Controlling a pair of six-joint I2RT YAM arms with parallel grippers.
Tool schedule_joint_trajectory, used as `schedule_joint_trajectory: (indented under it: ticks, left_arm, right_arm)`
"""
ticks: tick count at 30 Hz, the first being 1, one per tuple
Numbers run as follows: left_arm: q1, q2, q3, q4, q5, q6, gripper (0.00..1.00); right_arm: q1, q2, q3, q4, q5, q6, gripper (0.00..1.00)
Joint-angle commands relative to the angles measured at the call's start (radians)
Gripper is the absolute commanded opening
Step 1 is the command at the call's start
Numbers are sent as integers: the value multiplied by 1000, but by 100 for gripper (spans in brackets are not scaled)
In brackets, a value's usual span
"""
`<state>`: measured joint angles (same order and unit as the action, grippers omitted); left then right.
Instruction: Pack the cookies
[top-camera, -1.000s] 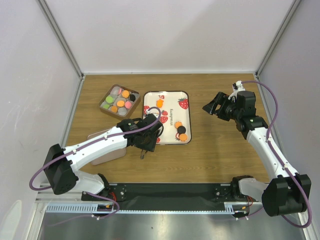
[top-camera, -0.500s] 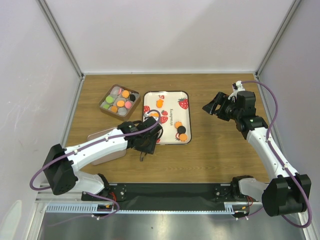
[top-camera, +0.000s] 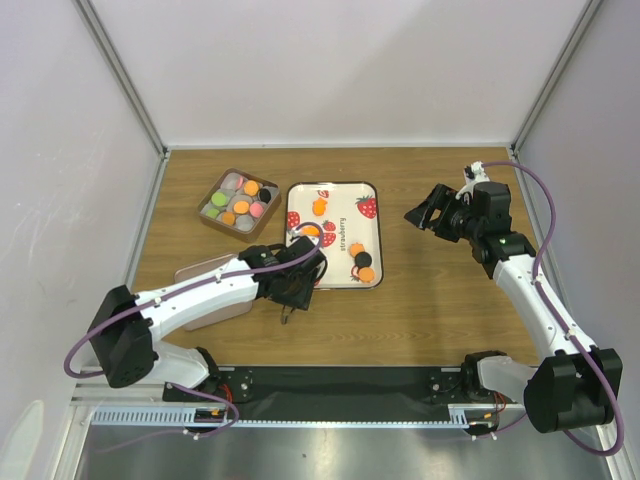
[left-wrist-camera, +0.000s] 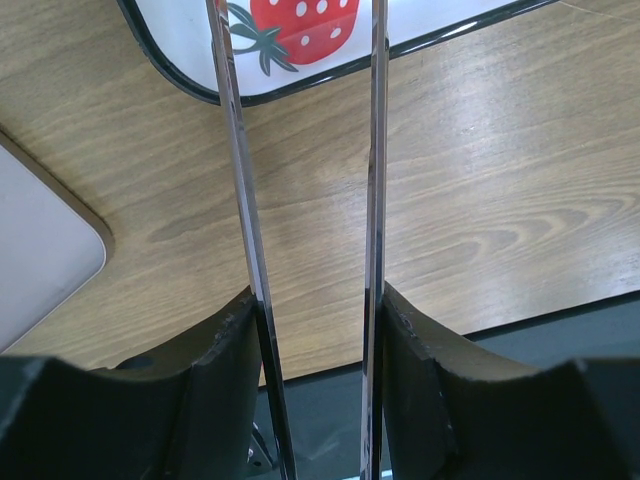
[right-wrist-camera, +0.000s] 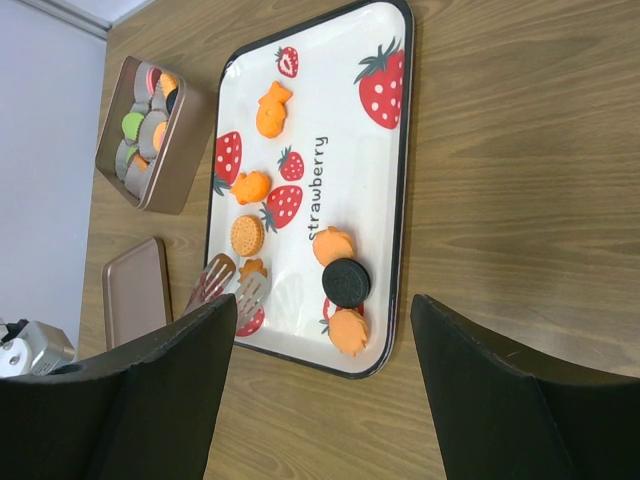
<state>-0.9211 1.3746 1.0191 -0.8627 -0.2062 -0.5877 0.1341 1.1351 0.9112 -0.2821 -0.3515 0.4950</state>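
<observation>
This is a robot test cell in a lab. The left claw (top-camera: 300, 268) and the right claw (top-camera: 422, 213) sit at the ends of a white left arm (top-camera: 190, 300) and a white right arm (top-camera: 535, 300). Both arms are bolted to a black base plate (top-camera: 340, 385) at the near edge of a wooden table (top-camera: 430, 300), well behind the claws. Plain white panels (top-camera: 340, 70) set in bare metal posts (top-camera: 120, 75) close the table in beyond the claws and out to either side of them. A purple cable (top-camera: 546, 205) loops loosely along the arm behind the right claw. A slotted metal strip (top-camera: 330, 420) runs along the front, behind the base plate.
</observation>
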Motion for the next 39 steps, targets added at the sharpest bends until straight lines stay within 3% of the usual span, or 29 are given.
schedule_joint_trajectory:
  ticks: [1, 21, 39]
  left_arm:
    - [-9, -5, -17, 33, 1, -24, 50]
    - [-9, -16, -10, 25, 7, -15, 40]
    - [-9, -95, 121, -70, -25, 2, 37]
  right_arm:
    - [6, -5, 17, 9, 9, -19, 77]
    - [6, -1, 17, 9, 14, -19, 77]
    - [6, -3, 17, 9, 17, -21, 77]
